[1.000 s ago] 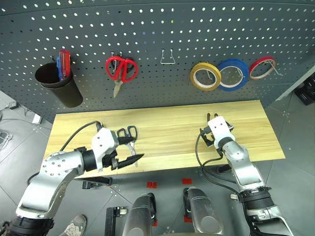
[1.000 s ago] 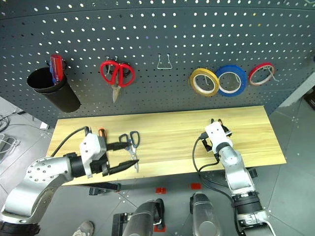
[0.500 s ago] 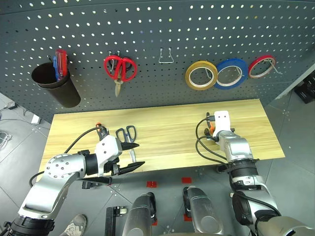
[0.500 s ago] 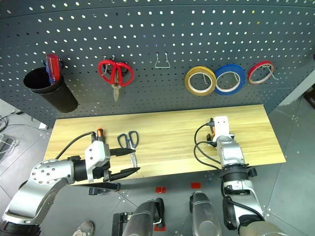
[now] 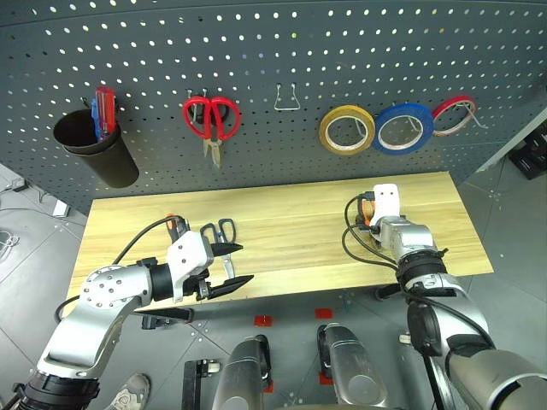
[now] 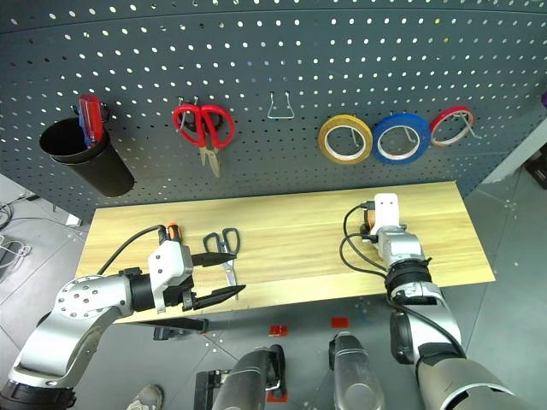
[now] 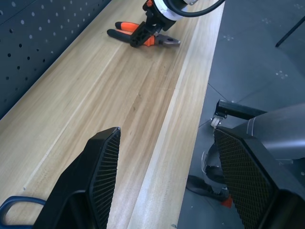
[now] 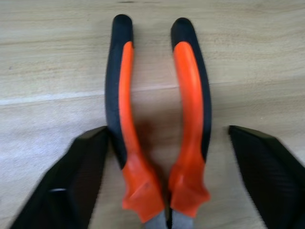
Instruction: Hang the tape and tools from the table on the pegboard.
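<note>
Straddling pliers [image 8: 157,129], right gripper [image 8: 167,181]

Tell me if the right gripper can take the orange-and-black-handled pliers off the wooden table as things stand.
Probably yes. The right gripper is open, its fingers either side of the orange-and-black-handled pliers lying flat on the light wood table. Nothing lies between them.

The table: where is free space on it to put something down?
The table is bare in its wide middle, between the blue-handled scissors and the pliers, and at the far right end. It is crowded on the left, around the left gripper, scissors and screwdriver.
</note>
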Controlling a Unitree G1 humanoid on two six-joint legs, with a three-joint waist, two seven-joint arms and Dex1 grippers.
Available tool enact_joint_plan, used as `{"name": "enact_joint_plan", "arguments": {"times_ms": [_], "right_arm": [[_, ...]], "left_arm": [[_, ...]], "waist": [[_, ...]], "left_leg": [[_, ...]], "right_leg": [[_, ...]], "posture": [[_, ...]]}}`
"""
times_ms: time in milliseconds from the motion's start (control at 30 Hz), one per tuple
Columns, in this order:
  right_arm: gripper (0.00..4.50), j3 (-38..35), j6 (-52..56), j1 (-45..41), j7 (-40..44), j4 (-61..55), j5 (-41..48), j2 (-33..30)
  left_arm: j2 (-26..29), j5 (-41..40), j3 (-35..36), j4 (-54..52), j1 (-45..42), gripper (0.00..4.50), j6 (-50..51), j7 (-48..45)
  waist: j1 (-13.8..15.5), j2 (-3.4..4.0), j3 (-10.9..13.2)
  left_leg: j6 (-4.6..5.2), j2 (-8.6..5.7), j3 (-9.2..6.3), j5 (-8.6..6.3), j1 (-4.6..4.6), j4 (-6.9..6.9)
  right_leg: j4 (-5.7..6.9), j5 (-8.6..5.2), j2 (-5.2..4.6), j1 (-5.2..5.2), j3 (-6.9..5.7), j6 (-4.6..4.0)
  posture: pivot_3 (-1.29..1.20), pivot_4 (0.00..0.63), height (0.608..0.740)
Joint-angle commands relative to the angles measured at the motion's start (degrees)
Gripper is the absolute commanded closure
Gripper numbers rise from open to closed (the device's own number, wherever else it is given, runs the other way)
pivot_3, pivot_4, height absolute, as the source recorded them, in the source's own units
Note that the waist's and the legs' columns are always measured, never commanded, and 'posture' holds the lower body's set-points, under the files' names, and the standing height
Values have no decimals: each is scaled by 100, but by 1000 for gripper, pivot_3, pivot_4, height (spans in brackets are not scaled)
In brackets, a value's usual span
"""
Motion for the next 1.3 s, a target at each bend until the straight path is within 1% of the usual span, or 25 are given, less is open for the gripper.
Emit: {"name": "enact_joint_plan", "arguments": {"times_ms": [33, 67, 167, 233, 300, 367, 433, 467, 567, 633, 767, 867, 933, 1100, 1200, 1300], "right_arm": [[1536, 31, -75, 64, 9, 290, 43, -55], [1650, 74, -103, 86, 26, 252, 27, -39], [1651, 231, -100, 267, 92, -180, 0, 65], [1652, 340, 163, 588, 139, -916, 46, 212], [1652, 588, 428, 1032, 270, -1980, 38, 345], [1652, 1172, 700, 1703, 561, -3870, 70, 496], [1652, 1600, 760, 2111, 749, -5044, 23, 528], [1652, 1701, 768, 2214, 781, -5330, -13, 524], [1652, 2382, 176, 2608, 753, -6716, -89, 859], [1652, 2593, -104, 2566, 734, -7042, -118, 1020], [1652, 2637, -777, 1881, 630, -6907, -180, 1373], [1652, 2450, -1372, 1078, 490, -6326, -171, 1618], [1652, 2346, -1716, 709, 431, -5935, -183, 1697], [1652, 1864, -2749, -423, 87, -4306, -162, 1817], [1652, 1621, -3471, -1081, -93, -3222, -189, 1737], [1652, 1424, -4074, -1557, -196, -2333, -204, 1603]], "left_arm": [[-61, -101, 163, -76, 40, 1180, -36, 69], [-112, -172, 217, -94, 42, 1180, 13, 122], [-281, -517, 414, -211, 17, 1180, 283, 299], [-292, -642, 519, -285, 97, 1180, 379, 309], [-286, -797, 663, -361, 263, 1180, 458, 290], [-358, -1009, 962, -456, 532, 1180, 464, 331], [-426, -1145, 1140, -522, 665, 1180, 468, 397], [-446, -1179, 1175, -543, 685, 1180, 477, 427], [-576, -1345, 1237, -637, 672, 1180, 558, 572], [-562, -1354, 1233, -661, 662, 1180, 592, 589], [-409, -1259, 1224, -681, 677, 1180, 608, 545], [-436, -1535, 1344, -760, 509, 1180, 818, 722], [-442, -1689, 1389, -801, 388, 1180, 956, 818], [-464, -1823, 1328, -930, -104, 1180, 1232, 1162], [-586, -1861, 1218, -958, -601, 1180, 1444, 1557], [-696, -1849, 1055, -980, -954, 1180, 1552, 1714]], "waist": [[1, -9, -6], [2, -14, -9], [7, -15, -10], [11, -15, -10], [16, -15, -10], [2, -14, -10], [-15, -9, -6], [-21, -8, -6], [-6, -8, -6], [13, -9, -6], [45, -10, -6], [70, -10, -6], [77, -11, -7], [70, -11, -7], [72, -12, -7], [65, -12, -7]], "left_leg": [[0, 0, 0, 0, 0, 0], [0, 0, 0, 0, 0, 0], [0, 0, -3, 0, 1, 4], [0, 0, -4, 0, 0, 3], [0, 3, -4, 0, -1, 0], [0, 5, -1, 0, -2, -2], [0, 8, -3, 0, -7, -9], [0, 9, -3, -1, -8, -9], [0, 7, -7, -1, -6, -2], [0, 6, -11, -1, -7, -1], [-2, 4, -11, 0, -4, 0], [-22, 1, -14, 12, -5, 6], [-29, 1, -14, 16, -6, 6], [-35, 1, -14, 20, -6, 2], [-35, 0, -11, 21, -6, 4], [-36, 0, -9, 21, -7, 3]], "right_leg": [[0, 0, 0, 0, 0, 0], [0, 0, 0, 1, 0, 0], [0, 0, 0, 4, -1, 0], [0, 0, 0, 3, -1, 0], [1, 0, 1, 0, -1, 0], [1, 0, 3, -5, 3, 1], [-1, 0, 5, -13, 5, 1], [0, 0, 6, -16, 8, 1], [7, 0, 6, -15, 6, 1], [5, 0, 7, -14, 3, 1], [5, 0, 7, -14, 2, 1], [5, 0, 6, -14, 0, 1], [6, 0, 5, -14, -1, 0], [6, 0, 6, -14, -2, 0], [7, 1, 5, -13, -1, 0], [8, 1, 6, -14, 0, -1]], "posture": [[-238, 285, 740], [-237, 285, 740], [-236, 285, 740], [-233, 286, 740], [-233, 287, 740], [-233, 289, 740], [-232, 291, 740], [-232, 291, 740], [-237, 293, 740], [-235, 295, 740], [-231, 294, 740], [-220, 291, 740], [-213, 289, 740], [-196, 288, 740], [-180, 294, 740], [-172, 297, 740]]}}
